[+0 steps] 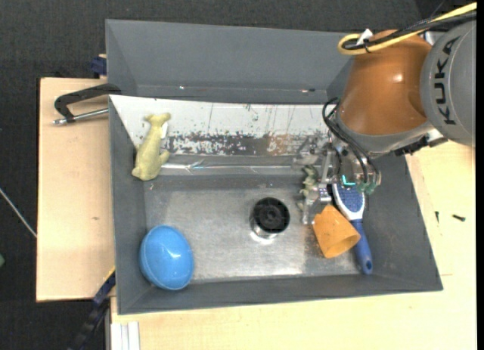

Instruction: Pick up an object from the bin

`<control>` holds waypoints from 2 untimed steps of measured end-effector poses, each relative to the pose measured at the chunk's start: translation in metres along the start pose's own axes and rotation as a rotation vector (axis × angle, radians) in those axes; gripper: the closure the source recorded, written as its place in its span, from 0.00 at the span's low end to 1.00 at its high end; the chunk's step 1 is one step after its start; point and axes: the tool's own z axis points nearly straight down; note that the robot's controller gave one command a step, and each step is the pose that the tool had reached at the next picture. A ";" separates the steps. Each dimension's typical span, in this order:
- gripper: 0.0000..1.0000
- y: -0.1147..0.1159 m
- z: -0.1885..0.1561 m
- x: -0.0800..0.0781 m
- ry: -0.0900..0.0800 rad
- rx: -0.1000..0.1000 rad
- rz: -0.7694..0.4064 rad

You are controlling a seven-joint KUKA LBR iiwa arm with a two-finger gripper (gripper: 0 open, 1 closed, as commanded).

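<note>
from where i stand, the gripper [321, 196] hangs low at the right end of the bin [227, 54], away from the back wall. its metal tip sits right at the upper left edge of an orange cup [335, 233] that lies tipped on its side. whether the gripper is spread or closed i cannot tell; the wrist's clutter and cables hide that part.

the cup looks like the likeliest thing to take. it rests on the floor in the right front part of the bin, touching or nearly touching a blue-handled brush [362, 249] that runs along its right side, with the brush's white head just up by the wrist.

to do this well, i'd say the grasp should straddle the cup's wall or narrow end and not its wide mouth. it should also come down square, because a cup on its side is apt to roll away from a glancing touch. the brush is the nuisance: a jaw landing on its handle could pinch both things or flick the cup aside, so staying to the cup's left side seems wiser.

the black round piece [269, 215] in the middle is near but apart. the blue egg shape [166, 256] and yellow toy animal [151, 148] lie well off to the left.
</note>
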 end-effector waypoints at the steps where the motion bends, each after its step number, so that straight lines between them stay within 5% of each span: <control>1: 0.00 0.031 0.118 0.007 -0.016 -0.003 0.171; 2: 1.00 0.029 0.114 0.004 -0.025 -0.002 0.171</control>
